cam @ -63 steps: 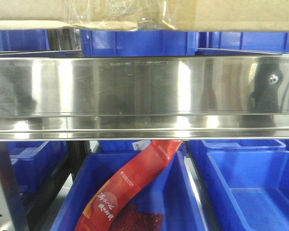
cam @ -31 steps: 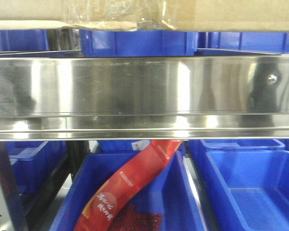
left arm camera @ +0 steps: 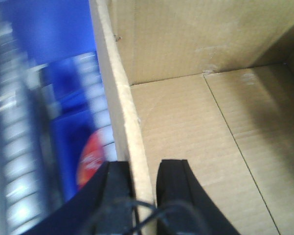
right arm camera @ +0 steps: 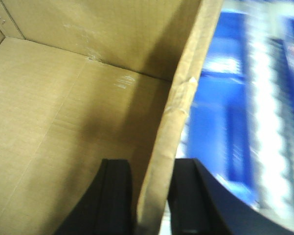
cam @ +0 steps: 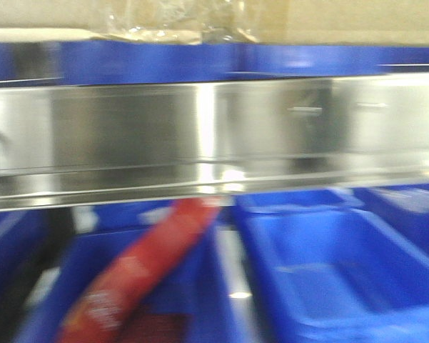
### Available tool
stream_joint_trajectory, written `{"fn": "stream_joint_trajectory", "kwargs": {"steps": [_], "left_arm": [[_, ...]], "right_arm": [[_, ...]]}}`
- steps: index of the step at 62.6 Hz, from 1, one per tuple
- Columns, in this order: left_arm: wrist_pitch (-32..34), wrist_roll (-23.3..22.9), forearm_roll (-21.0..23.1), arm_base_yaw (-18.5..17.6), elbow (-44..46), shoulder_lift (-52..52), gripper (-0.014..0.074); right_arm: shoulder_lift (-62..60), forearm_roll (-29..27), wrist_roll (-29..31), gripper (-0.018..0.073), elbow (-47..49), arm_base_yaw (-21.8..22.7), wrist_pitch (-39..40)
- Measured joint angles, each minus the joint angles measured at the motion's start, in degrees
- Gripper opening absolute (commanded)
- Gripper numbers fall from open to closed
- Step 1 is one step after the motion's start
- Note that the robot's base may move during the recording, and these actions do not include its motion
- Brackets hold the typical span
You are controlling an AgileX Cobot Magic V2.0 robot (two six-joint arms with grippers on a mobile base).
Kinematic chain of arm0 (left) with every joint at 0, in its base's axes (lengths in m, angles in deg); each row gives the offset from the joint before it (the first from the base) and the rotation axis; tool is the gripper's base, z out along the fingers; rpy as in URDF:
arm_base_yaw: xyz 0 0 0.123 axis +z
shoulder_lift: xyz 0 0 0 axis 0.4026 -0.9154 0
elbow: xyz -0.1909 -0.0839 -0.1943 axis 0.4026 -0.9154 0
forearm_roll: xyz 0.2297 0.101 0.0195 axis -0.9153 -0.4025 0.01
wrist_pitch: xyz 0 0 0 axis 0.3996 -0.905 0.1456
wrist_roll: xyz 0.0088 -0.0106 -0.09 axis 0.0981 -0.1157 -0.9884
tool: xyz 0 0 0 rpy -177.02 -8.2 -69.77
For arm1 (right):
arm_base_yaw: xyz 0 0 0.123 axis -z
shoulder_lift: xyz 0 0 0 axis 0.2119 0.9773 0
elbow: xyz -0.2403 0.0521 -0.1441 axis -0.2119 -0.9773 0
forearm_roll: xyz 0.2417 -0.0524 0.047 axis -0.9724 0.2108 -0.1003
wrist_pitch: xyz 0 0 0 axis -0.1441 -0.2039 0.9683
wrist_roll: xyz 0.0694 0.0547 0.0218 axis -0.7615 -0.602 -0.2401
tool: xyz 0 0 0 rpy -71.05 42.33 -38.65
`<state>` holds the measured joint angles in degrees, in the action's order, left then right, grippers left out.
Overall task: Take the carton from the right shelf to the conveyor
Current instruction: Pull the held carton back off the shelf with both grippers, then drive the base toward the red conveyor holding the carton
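While the front camera's picture is blurred, the carton [cam: 357, 21] shows as a plain brown strip along the top edge of the frame. Crinkled clear tape [cam: 171, 25] hangs at its lower seam. It sits above the wide stainless-steel rail [cam: 128, 128] of the right shelf, with a band of blue between them. Whether it rests on anything cannot be told.

Below the rail stand blue bins [cam: 321, 271]. A red packet [cam: 143, 271] lies slanted in the bin at lower left.

The left wrist camera looks down on the left gripper [left arm camera: 143, 196], which pinches 1 upright wall of the open carton. One black jaw is outside that wall and the other is inside, both close against the cardboard. The box's bare corrugated floor spreads to the right.

The right wrist camera shows the right gripper [right arm camera: 151, 200] clamped the same way on the opposite wall. Its top edge there is creased and slightly crumpled. One jaw is inside the box and one outside, and blurred blue bins lie beyond.

The 2 grippers thus hold the carton by facing walls.
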<state>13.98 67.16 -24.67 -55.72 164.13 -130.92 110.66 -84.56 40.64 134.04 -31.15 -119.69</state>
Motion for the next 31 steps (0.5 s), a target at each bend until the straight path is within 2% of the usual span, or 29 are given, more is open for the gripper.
{"fn": "stream_joint_trajectory", "kwargs": {"steps": [31], "left_arm": [[0.0,0.0,-0.1,0.0,0.0,0.0,-0.0016]], "right_arm": [[0.0,0.0,0.0,-0.0068,-0.2,0.0,0.0]]}}
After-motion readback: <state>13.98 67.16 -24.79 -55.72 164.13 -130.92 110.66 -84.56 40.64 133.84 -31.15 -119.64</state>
